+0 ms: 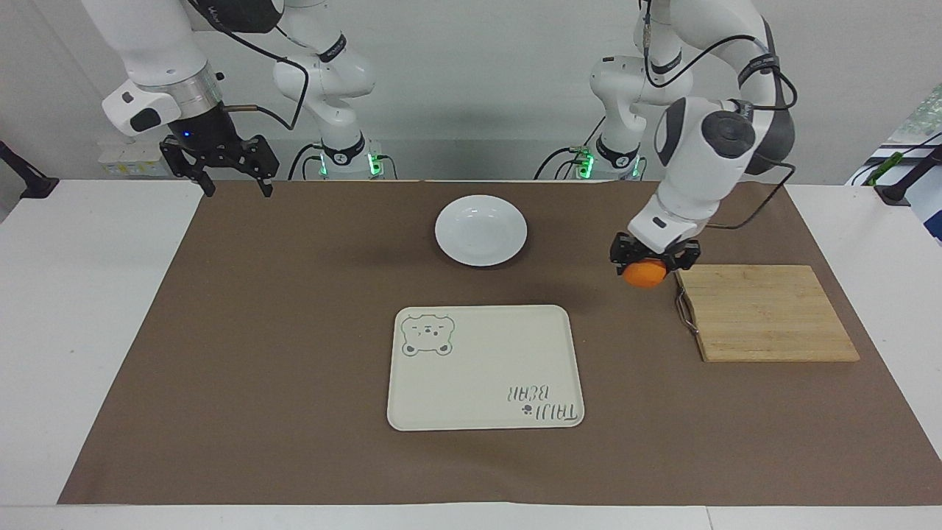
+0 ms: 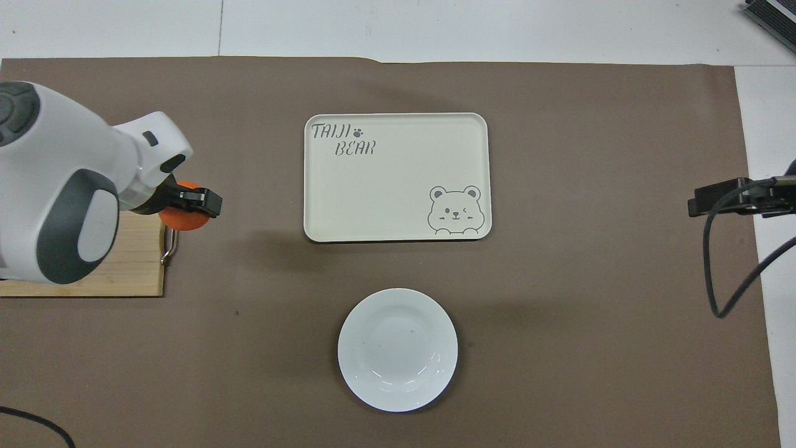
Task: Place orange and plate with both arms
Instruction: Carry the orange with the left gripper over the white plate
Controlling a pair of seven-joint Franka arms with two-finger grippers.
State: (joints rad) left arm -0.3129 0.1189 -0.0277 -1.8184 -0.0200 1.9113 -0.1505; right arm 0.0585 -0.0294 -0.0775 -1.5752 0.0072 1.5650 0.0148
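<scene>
Right now the left gripper (image 1: 646,259) is clamped on the orange (image 1: 645,274), its black fingers closed around the upper half of the fruit so that the lower half shows beneath them. The fruit is up in the air, over the brown table mat (image 1: 294,331), just off the handle edge of the bamboo cutting board (image 1: 765,313). In the overhead view the orange (image 2: 184,218) sits at about nine o'clock from the cream bear tray (image 2: 398,180), with bare mat between them, and the left gripper (image 2: 193,202) covers its top. The board's metal wire handle (image 1: 686,311) lies just below the fruit in the facing view; the board itself rests flat at the left arm's end of the table with nothing on it.

The white plate (image 1: 481,230) lies flat on the mat, nearer to the robots than the tray and roughly in line with it; in the overhead view the plate (image 2: 398,350) is at six o'clock from the tray, apart from it. Nothing lies on the plate or on the tray. From the plate, the held orange is at about ten o'clock in the overhead view.

The right gripper (image 1: 234,180) waits with its fingers spread wide and nothing between them, hanging over the mat's side edge at the right arm's end, well apart from plate and tray. In the overhead view only its dark tip (image 2: 721,198) and a looping cable show at three o'clock from the tray.
</scene>
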